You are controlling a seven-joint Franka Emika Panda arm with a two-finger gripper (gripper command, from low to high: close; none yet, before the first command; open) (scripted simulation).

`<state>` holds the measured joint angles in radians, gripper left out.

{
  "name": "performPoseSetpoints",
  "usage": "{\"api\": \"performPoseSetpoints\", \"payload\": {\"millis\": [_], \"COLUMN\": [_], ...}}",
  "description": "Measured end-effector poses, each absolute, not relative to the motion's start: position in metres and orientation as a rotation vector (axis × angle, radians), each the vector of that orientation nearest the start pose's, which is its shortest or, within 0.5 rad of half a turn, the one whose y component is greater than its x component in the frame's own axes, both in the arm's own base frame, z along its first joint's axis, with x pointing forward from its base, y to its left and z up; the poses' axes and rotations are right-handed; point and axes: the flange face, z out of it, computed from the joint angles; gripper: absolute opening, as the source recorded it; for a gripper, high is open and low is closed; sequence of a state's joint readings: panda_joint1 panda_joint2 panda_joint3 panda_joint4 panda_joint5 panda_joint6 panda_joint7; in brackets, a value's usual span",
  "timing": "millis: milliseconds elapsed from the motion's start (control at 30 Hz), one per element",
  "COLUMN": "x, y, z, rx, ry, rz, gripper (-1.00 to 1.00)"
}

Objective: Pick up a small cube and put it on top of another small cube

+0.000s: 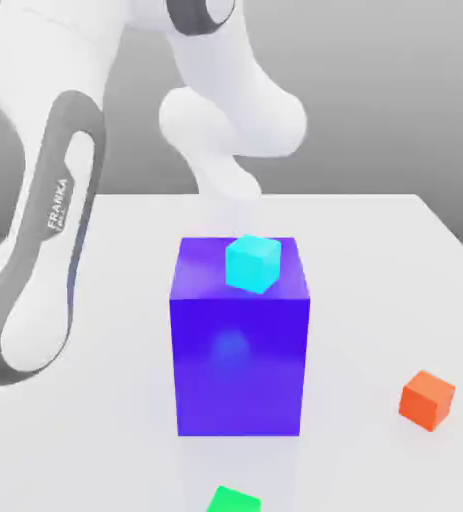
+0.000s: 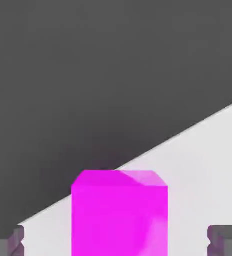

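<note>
A magenta small cube (image 2: 119, 212) sits on the white table between the two fingers of my gripper (image 2: 116, 242). One dark fingertip (image 2: 6, 241) stands on each side of the cube, with a clear gap to it, so the gripper is open. In the exterior view my arm (image 1: 225, 175) reaches out to the left of a large blue block (image 1: 240, 350), and the hand and the magenta cube are out of the picture. A cyan small cube (image 1: 252, 263) rests on top of that blue block. An orange small cube (image 1: 427, 399) lies on the table at the exterior view's right.
A green cube (image 1: 233, 500) lies at the near edge of the white table (image 1: 375, 260), in front of the blue block. The tall blue block stands mid-table between the near cubes and my arm's base. Beyond the table's far edge the background is dark grey.
</note>
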<state>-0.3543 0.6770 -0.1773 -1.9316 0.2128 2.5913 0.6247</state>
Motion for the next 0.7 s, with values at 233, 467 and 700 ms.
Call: {"api": "performPoseSetpoints", "payload": {"millis": [233, 467, 700], "x": [0.53, 0.55, 0.538], "y": [-0.315, -0.212, -0.036], "z": [0.145, 0.21, 0.239], "rx": [-2.5, -2.639, -2.861], "ry": [1.901, 1.69, 1.285], "rz": [0.0, 0.005, 0.004], "gripper": [-1.0, -1.0, -1.0]}}
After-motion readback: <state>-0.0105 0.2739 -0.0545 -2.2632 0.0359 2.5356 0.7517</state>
